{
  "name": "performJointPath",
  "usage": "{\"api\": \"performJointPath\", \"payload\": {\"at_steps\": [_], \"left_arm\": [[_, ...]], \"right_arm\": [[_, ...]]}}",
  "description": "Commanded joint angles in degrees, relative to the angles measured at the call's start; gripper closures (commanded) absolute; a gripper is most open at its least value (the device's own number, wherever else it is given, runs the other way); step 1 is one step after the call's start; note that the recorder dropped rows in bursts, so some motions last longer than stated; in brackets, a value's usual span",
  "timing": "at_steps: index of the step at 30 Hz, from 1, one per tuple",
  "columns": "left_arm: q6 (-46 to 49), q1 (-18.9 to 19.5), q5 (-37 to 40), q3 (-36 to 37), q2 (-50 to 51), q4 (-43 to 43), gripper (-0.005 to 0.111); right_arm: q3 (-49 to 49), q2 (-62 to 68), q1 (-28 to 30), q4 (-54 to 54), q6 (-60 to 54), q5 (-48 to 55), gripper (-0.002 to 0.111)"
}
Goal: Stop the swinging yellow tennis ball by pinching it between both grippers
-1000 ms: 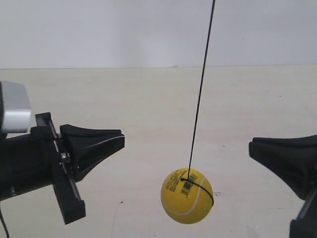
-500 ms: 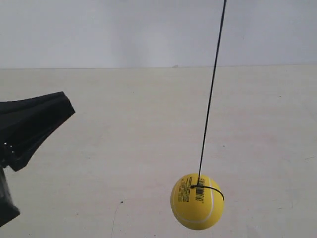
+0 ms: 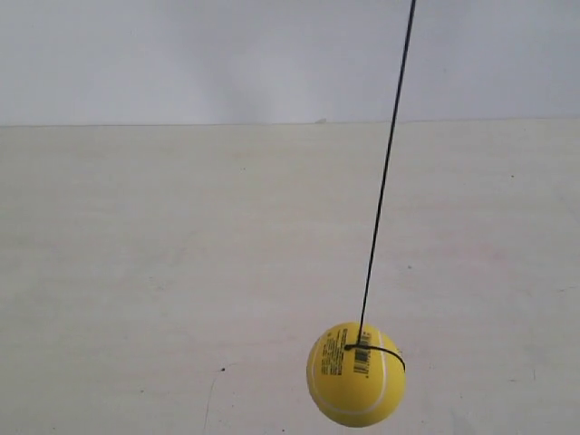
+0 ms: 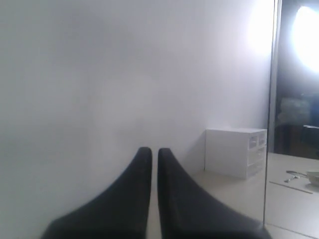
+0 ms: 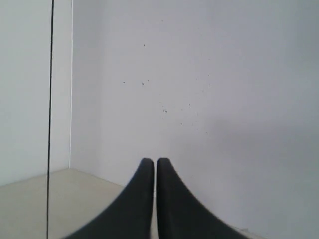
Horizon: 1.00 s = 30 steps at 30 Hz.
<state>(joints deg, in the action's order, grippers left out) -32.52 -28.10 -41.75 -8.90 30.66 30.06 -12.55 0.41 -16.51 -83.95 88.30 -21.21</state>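
Right, the yellow tennis ball (image 3: 355,374) hangs free on its black string (image 3: 385,172), low over the counter (image 3: 163,272) and toward its near edge in the exterior view. Nothing is touching it. Neither of my arms shows in that view, so the pinch has not begun.

My left gripper (image 4: 154,150) has its two black cones drawn together with only a hairline slit between them, holding nothing and facing a bare wall with a white drawer unit (image 4: 234,158) off to one side. My right gripper (image 5: 155,160) is the same: tips nearly touching, empty. A thin dark line (image 5: 51,119) runs through its view, which I take to be the string. The ball itself is in neither wrist view.

The string leans off plumb, so I judge the ball may be mid-swing, though I can't be sure. Everything is left to do: bring both tips in level with the ball from opposite sides and meet on it.
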Motion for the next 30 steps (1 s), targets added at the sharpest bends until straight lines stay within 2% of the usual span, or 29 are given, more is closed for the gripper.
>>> {"api": "performJointPath", "payload": {"at_steps": [1,6,15,30], "left_arm": [[-2.4,-0.5,2.8,0.3,-7.6,-0.7,0.102],[-2.4,-0.5,2.8,0.3,-16.4,-0.7,0.102],[-2.4,-0.5,2.8,0.3,-26.0,-0.7,0.102],[-2.4,-0.5,2.8,0.3,-27.6,-0.7,0.102]], "right_arm": [[-0.2,-0.4,-0.1,0.0,0.5,-0.2,0.108],[-0.2,-0.4,-0.1,0.0,2.4,-0.4,0.108],[-0.2,-0.4,-0.1,0.0,4.2,-0.4,0.108],[-0.2,-0.4,-0.1,0.0,4.2,0.1,0.108]]}}
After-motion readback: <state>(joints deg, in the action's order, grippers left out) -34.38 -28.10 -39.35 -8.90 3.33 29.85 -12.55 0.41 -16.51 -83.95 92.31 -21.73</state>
